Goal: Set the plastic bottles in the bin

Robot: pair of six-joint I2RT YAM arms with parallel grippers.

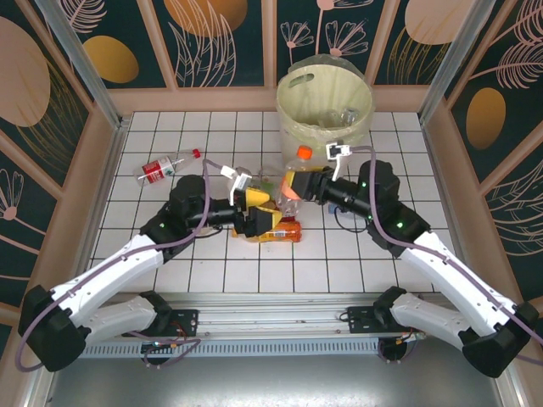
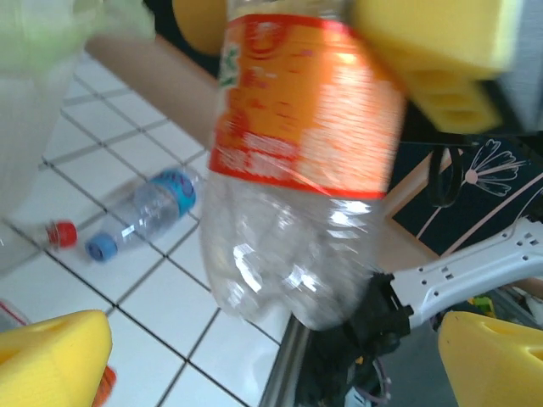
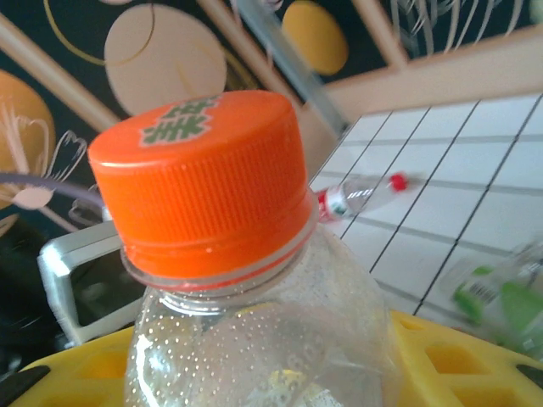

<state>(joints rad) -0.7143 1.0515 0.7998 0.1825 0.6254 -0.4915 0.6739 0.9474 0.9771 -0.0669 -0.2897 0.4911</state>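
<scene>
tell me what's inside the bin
Inside the bin, lined with a pale bag, lie a few clear bottles. Its near wall hides the rest of the bottom, so an exact count cannot be told.

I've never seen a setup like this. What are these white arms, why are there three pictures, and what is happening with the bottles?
These are two robot arms bolted to the near edge of a tiled table. Each ends in a two-finger gripper with yellow pads. The wide picture comes from a fixed camera above and behind the arms. The two close-ups come from a small camera on each wrist.

The right gripper is closed on an orange-label bottle with an orange cap, over the middle of the table. The left gripper is wide open near that bottle's base and holds nothing.

At the far edge is the bin, a white bucket with a pale green liner. More bottles lie on the tiles: a red-label one at the left, a blue-cap one and an orange one by the grippers.
</scene>
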